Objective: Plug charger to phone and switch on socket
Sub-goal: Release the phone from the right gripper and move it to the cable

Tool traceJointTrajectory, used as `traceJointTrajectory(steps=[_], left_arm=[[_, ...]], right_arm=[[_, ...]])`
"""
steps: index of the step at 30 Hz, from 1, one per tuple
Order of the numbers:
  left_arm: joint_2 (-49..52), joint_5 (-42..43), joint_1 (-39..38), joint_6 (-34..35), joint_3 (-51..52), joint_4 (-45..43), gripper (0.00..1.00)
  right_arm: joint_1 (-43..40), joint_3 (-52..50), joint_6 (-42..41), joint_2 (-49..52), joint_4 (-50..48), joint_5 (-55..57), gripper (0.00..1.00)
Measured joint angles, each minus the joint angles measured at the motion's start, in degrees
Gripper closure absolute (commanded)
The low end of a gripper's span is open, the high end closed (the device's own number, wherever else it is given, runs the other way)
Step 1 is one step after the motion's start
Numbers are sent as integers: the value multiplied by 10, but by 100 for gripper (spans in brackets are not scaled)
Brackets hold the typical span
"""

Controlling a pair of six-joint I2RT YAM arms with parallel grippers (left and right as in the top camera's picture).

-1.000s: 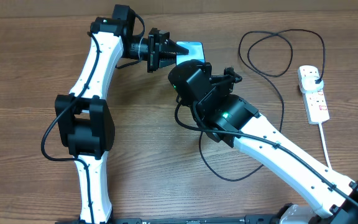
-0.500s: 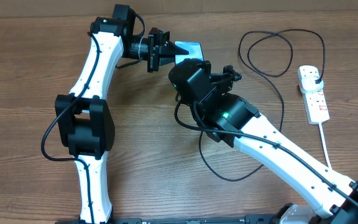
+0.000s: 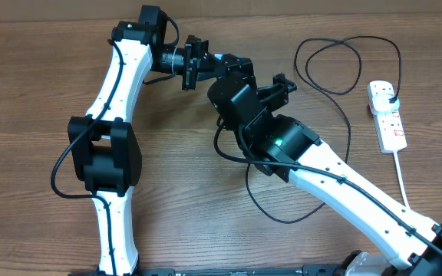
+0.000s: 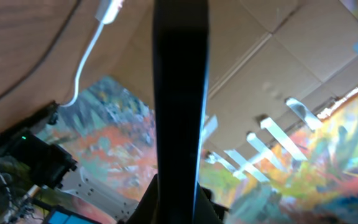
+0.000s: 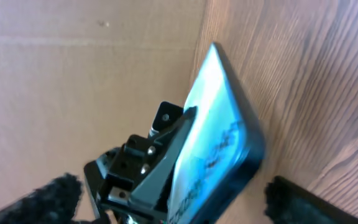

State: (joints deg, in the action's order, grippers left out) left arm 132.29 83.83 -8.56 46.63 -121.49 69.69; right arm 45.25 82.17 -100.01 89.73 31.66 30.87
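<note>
In the right wrist view the phone (image 5: 219,124) is tilted up off the wooden table, its light blue screen lit. My left gripper (image 5: 166,155) is shut on its edge. My right gripper (image 5: 173,208) is open, one finger either side of the phone's lower end and neither touching it. In the left wrist view the phone (image 4: 179,93) is a dark edge-on bar between the shut jaws. Overhead, the right gripper (image 3: 261,75) covers the phone. The charger (image 3: 344,46) loops across the table, its plug in the socket (image 3: 390,119). Its connector tip is hidden.
More black cable (image 3: 271,211) curls on the table under the right arm. The socket's white cord (image 3: 402,180) runs toward the near right edge. A brown cardboard wall (image 5: 92,56) stands behind the phone. The left arm (image 3: 117,84) stretches along the table's left side.
My right gripper has gone from shut to wide open and now covers the phone overhead. The left gripper has closed the last bit onto the phone.
</note>
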Motion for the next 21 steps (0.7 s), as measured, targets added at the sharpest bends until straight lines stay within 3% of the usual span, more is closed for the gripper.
traceJointTrajectory(steps=[7,13,17,21], left_arm=[[0,-90,18,-50,0,-44,96],[0,-146,59,-212,0,-17,96],[0,-181,79,-338,0,34,96],[0,-201,79,-429,0,56,96]], right_arm=[[-50,0,211,-102,94,-24,0],[-186,6,377,-184,249,-119,0],[-265,5,457,-164,340,-186,0],[-289,-21,492,-126,364,-218,2]])
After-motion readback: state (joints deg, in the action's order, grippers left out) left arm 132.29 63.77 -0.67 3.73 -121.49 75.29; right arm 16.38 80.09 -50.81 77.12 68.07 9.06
